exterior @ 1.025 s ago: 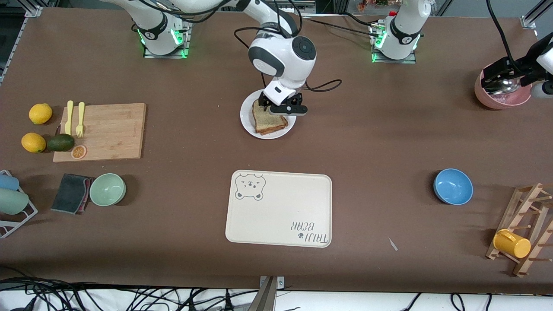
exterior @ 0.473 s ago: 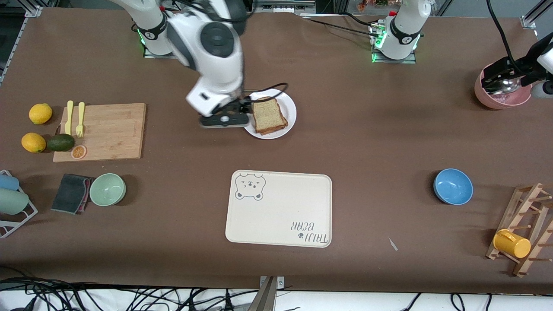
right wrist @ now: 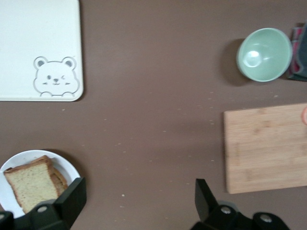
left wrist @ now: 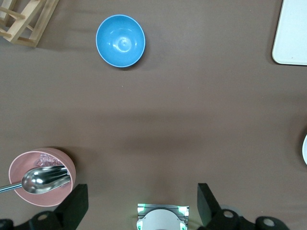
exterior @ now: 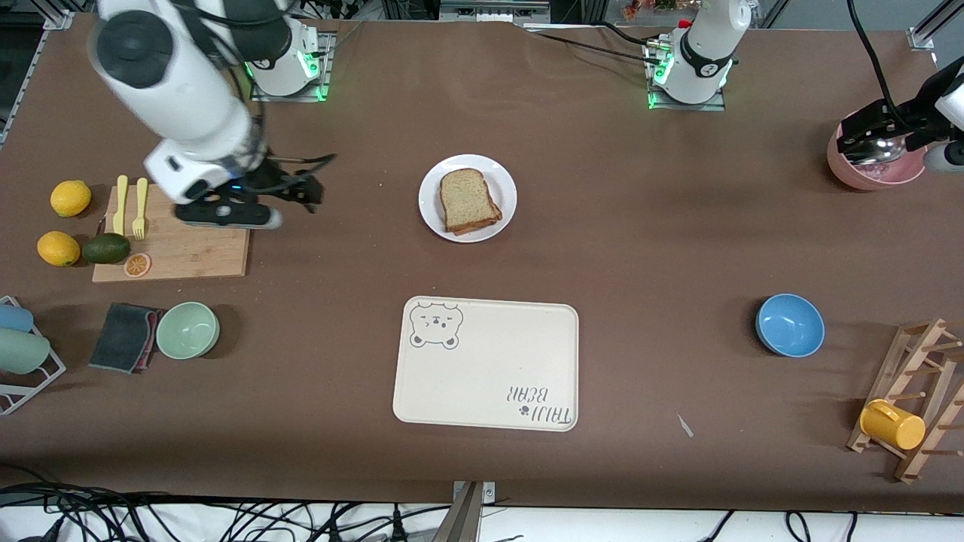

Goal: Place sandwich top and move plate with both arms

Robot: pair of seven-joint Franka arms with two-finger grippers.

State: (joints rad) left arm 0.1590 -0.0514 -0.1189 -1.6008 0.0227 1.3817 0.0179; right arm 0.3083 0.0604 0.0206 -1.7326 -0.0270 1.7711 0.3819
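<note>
While the plate (exterior: 506, 197) sits upper-middle in the front view, we see the sandwich top (exterior: 465, 197) on it, hiding what's underneath. Right gripper (exterior: 301, 194), fingers spread and empty, hangs upper left by the cutting board (exterior: 203, 245); left gripper (left wrist: 139, 203), also spread, is half cut off.

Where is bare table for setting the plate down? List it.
Free: between plate, cream tray and blue bowl; also between cutting board and plate. Crowded: right arm's end, with lemons, board, green bowl.

plate (exterior: 506, 181) white | sandwich top (exterior: 465, 194) tan, speckled | tray (exterior: 489, 376) cream
</note>
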